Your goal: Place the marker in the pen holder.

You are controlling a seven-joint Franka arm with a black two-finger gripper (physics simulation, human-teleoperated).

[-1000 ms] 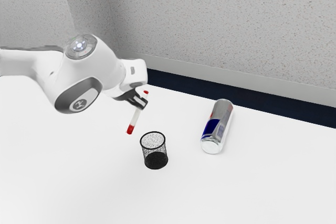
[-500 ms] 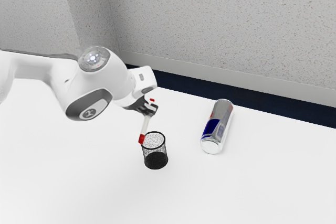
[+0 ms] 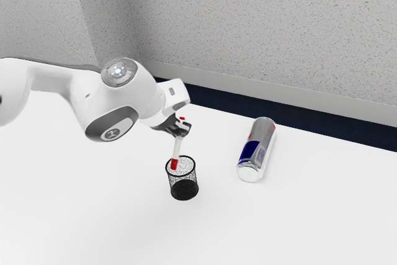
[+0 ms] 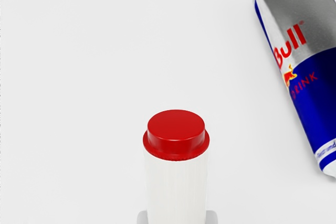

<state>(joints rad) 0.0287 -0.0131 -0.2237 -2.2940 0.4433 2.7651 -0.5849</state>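
Nearest in the exterior view, see the pen holder (image 3: 184, 189), black and mesh-sided, standing upright on the white counter (image 3: 111, 215). Over its mouth, see the marker (image 3: 177, 149), white in the body and red at both ends, tilted a little off vertical, down toward the exterior view's left. See its lower red end within the ring of the rim, but cannot tell whether above the opening or already dipped inside. Just above, have the end effector (image 3: 181, 131) clenched on the marker, gripping high on the body, below the upper red end. In the wrist view, see that end close up, a stepped red cap over the white barrel. Behind the grip, see the white arm (image 3: 124, 107), reaching in from the exterior view's left. Toward the exterior view's right, well apart from the pen holder, see the drinks can (image 3: 257, 147) lying on its side on the counter, silver and blue. In the wrist view, can read "Bull" and "DRINK" in red along its side. Past the counter's far edge, see a dark band (image 3: 217, 98), then a pale strip (image 3: 279, 93), and farthest back a speckled grey wall (image 3: 279, 35).
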